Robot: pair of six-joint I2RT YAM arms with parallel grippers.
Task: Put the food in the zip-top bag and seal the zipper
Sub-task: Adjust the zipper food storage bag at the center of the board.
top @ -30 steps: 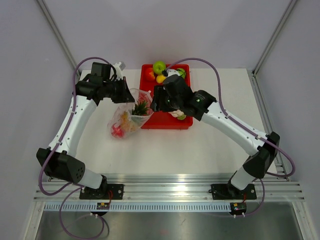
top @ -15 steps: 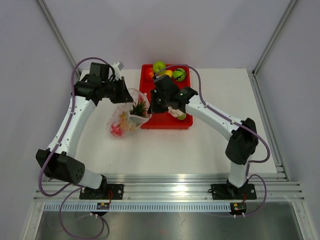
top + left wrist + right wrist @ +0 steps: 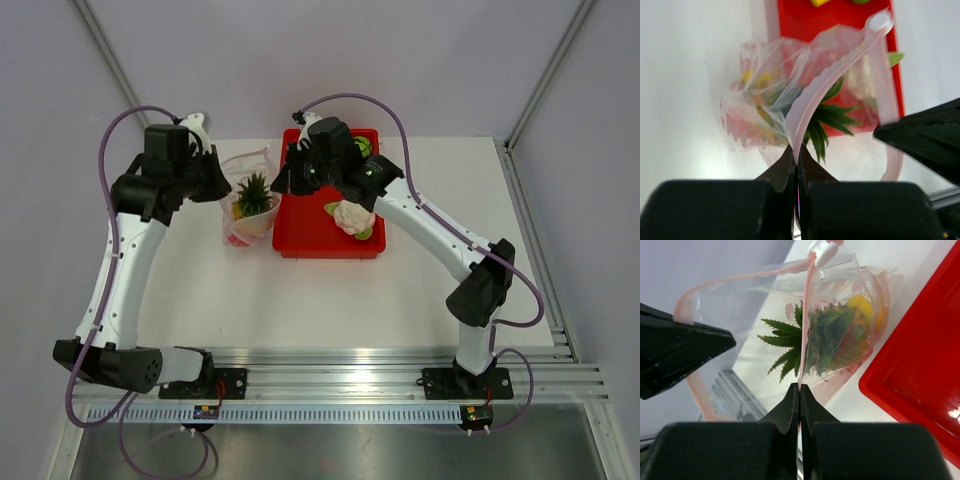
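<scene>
Both grippers pinch the bag [image 3: 246,212] open, upper left of centre in the top view.
The left gripper [image 3: 796,157] clamps the zipper [image 3: 812,92] on one side and the right gripper [image 3: 799,392] the other. The pineapple [image 3: 253,190] sits inside. The tray [image 3: 310,240], just right of the bag, holds a cauliflower [image 3: 349,215]; the right arm covers its top end.

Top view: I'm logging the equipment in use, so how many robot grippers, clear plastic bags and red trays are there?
Two-finger grippers: 2 (left gripper and right gripper, each pinched shut on the bag's mouth edge)
clear crinkly zip-top bag: 1
red rectangular plastic tray: 1
Total: 4
</scene>
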